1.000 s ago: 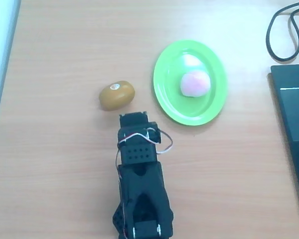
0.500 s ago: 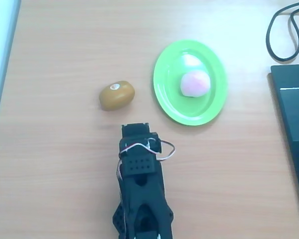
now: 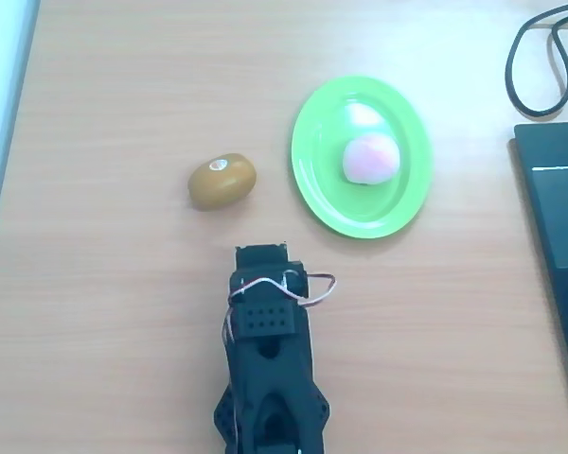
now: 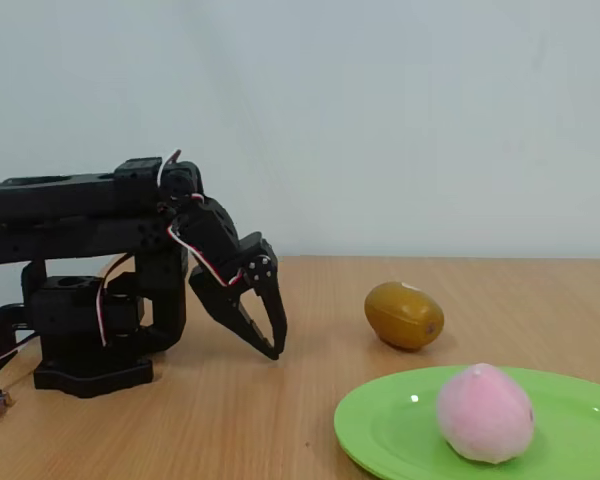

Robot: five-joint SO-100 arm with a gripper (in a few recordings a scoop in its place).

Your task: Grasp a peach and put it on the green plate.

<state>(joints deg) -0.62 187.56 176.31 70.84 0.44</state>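
A pale wooden table point(image 3: 123, 331) seen from above, with a black robot arm entering from the bottom edge. A pale pink peach point(image 3: 370, 158) sits on a bright green oval plate point(image 3: 314, 180), right of centre in the overhead view; in the fixed view the peach point(image 4: 484, 413) rests on the plate point(image 4: 380, 425) in the foreground. A brown-olive oval fruit point(image 3: 222, 181) lies on the table just left of the plate, apart from it. The gripper point(image 4: 273, 345) is folded back near the arm's base, its tips pointing down, close above the table, well apart from both fruits; its fingers sit close together and hold nothing. A black cable point(image 3: 535, 57) loops at the top right, above a dark flat device point(image 3: 559, 246)
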